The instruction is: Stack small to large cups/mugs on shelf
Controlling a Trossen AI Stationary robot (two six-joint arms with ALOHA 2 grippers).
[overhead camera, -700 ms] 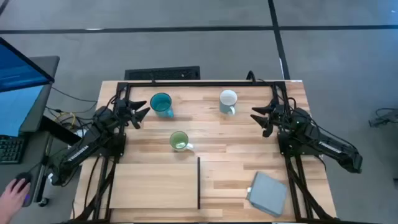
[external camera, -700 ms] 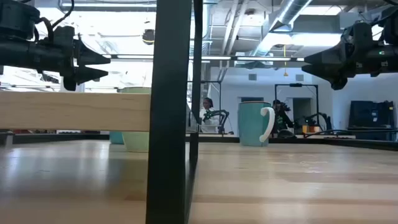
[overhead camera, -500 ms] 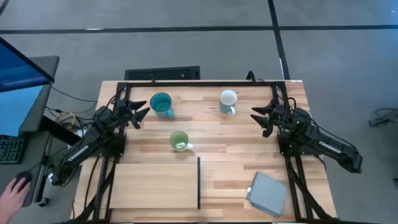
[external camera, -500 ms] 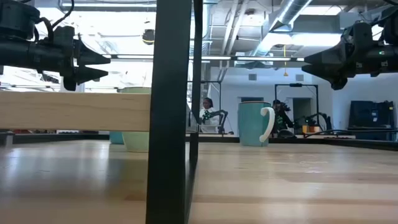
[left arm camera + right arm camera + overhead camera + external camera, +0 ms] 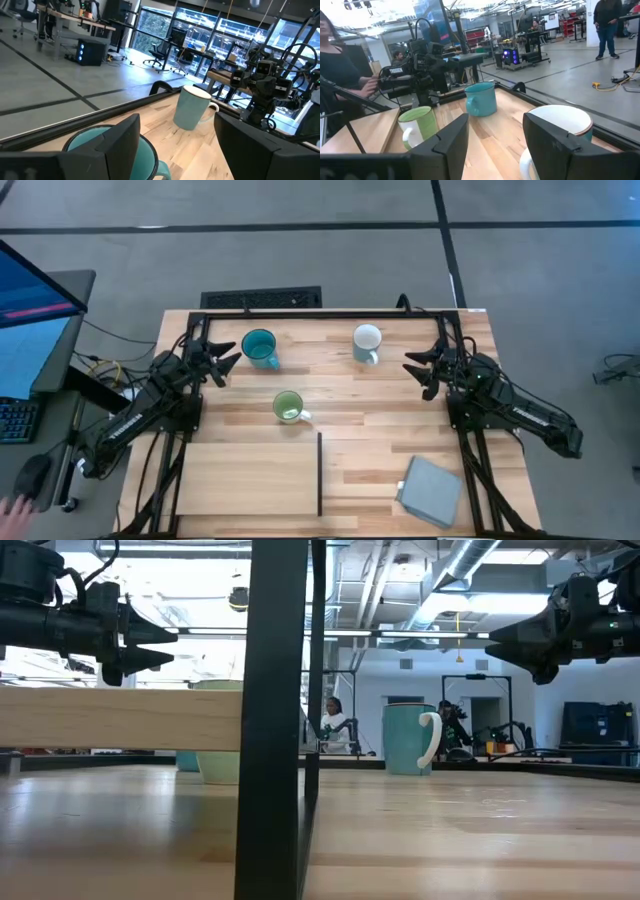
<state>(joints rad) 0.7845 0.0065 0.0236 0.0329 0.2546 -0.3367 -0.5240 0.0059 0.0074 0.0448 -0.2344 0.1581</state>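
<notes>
Left pincer (image 5: 232,360) held spread, teal mug (image 5: 260,347) just beside its tips. Right pincer (image 5: 412,367) held spread, white mug (image 5: 367,341) near. Green mug (image 5: 288,406) located between pincers, shelf (image 5: 250,476) unoccupied.

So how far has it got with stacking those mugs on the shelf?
Nothing looks done yet. The teal mug, light green mug and white mug stand apart on the table, none nested, none on the shelf. Nothing is in hand: the left gripper hovers open beside the teal mug, the right gripper open near the white one. All the picking up, stacking and placing remains.
</notes>
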